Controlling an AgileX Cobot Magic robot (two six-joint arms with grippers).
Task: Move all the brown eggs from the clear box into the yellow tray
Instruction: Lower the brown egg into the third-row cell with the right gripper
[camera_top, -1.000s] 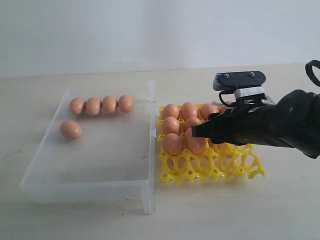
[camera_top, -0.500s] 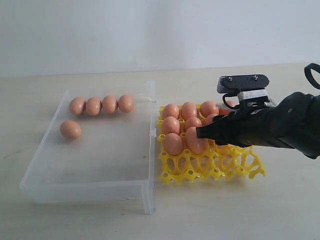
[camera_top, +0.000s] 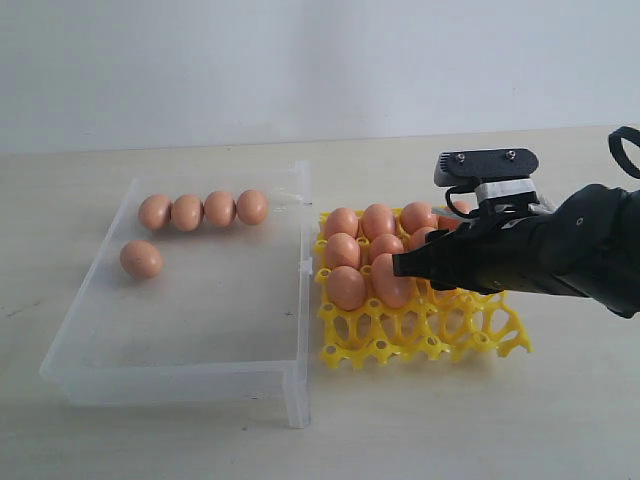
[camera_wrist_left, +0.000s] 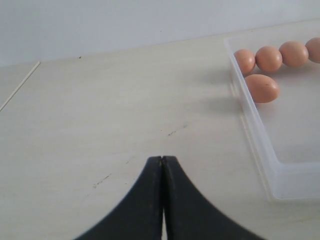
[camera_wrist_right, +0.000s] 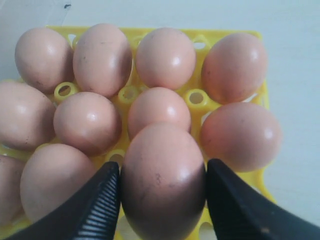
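Note:
Several brown eggs (camera_top: 203, 210) lie in the clear box (camera_top: 180, 380), a row along its far wall and one (camera_top: 141, 259) apart at the left. The yellow tray (camera_top: 420, 340) to the right of the box holds several eggs in its far rows. My right gripper (camera_top: 396, 266) reaches over the tray from the right and is shut on a brown egg (camera_top: 390, 284). In the right wrist view that egg (camera_wrist_right: 162, 150) stands upright between both fingers of the gripper (camera_wrist_right: 162, 167), low over a tray cell. My left gripper (camera_wrist_left: 162, 159) is shut and empty over the table, left of the box (camera_wrist_left: 255, 125).
The pale tabletop (camera_top: 150, 440) runs around the box and tray. A plain wall stands behind. The tray's near row of cells (camera_top: 380, 350) holds nothing. The box has a small clasp tab (camera_top: 303, 268) on the side facing the tray.
My right gripper shifted slightly to the right with the egg early in the second, then stayed still. The eggs in the box have not moved.

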